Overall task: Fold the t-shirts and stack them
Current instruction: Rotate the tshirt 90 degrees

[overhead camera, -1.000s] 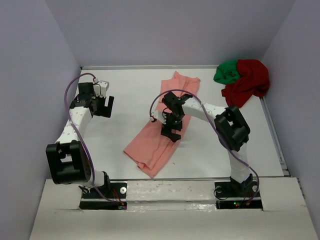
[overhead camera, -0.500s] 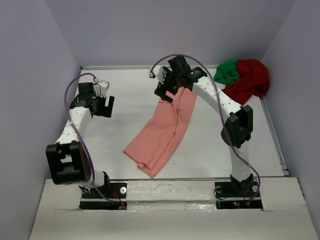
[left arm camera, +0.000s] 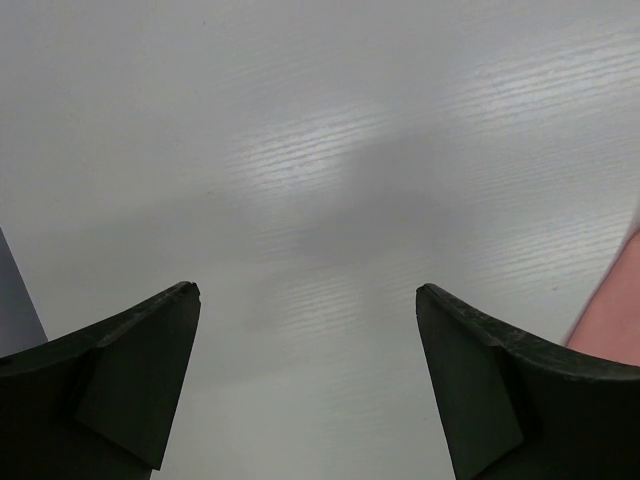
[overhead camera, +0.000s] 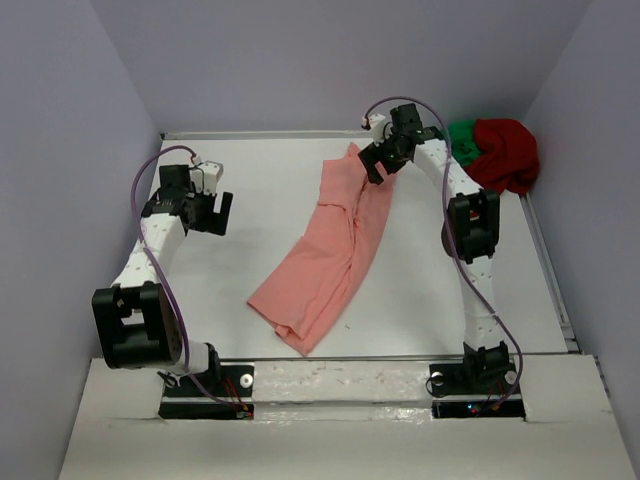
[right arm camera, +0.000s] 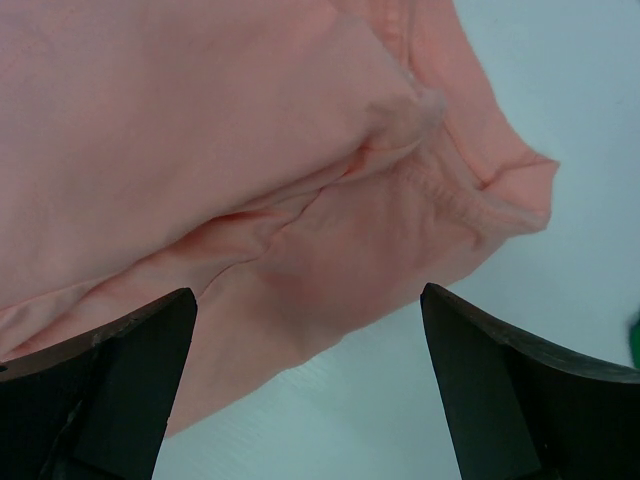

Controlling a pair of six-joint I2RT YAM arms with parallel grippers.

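Right gripper (overhead camera: 380, 163) is spread wide over the far end of the pink shirt (overhead camera: 325, 255), nothing in it. The shirt lies in a long rumpled strip mid-table, with the red shirt (overhead camera: 503, 160) and green shirt (overhead camera: 465, 133) bunched in the far right corner. Left gripper (overhead camera: 207, 208) is wide apart too, over bare table (overhead camera: 260, 170). My worry: pinch only the top layer at that bunched hem and it'll drag crooked.
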